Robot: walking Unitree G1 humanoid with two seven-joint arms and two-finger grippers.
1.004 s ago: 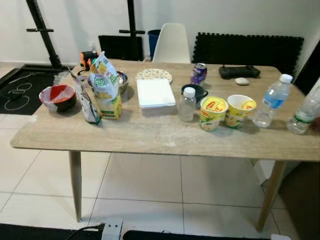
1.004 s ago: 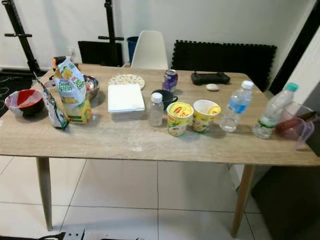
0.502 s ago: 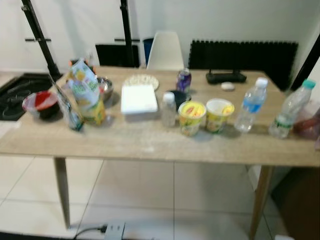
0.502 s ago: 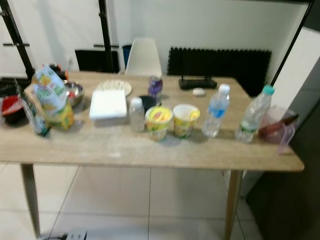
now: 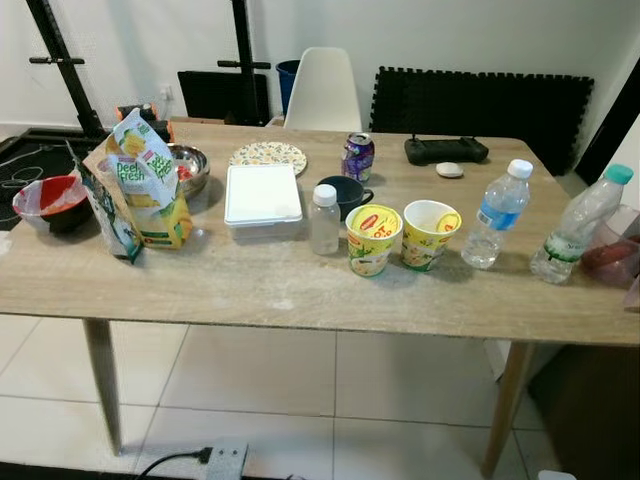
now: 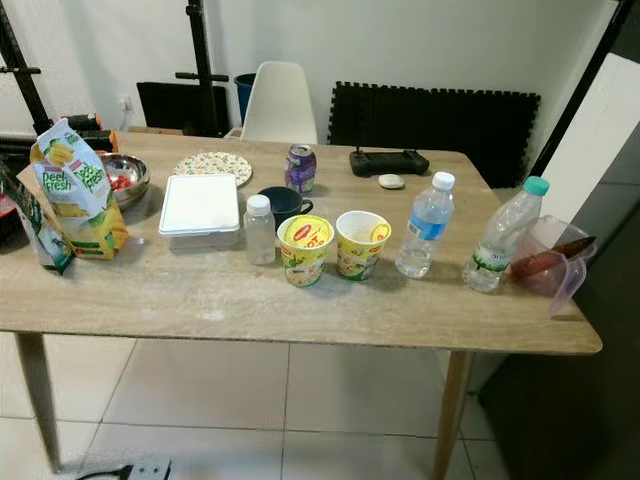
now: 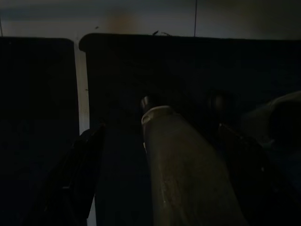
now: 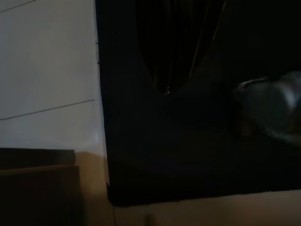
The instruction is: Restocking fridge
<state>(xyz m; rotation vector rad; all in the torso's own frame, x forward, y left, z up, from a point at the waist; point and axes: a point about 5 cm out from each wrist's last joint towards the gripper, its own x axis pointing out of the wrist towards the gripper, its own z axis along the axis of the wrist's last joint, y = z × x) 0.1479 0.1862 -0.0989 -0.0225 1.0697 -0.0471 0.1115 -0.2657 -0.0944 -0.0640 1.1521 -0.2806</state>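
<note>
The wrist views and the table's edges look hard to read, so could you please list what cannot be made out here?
- Right wrist view: shade hides the right gripper's state.
- Left eye view: the pink plastic container is cut off by the right edge.
- Right eye view: the red bowl is cut off by the left edge.
- Label text on the blue-capped water bottle is too small to read.

Wooden table under bottles, cups
</note>
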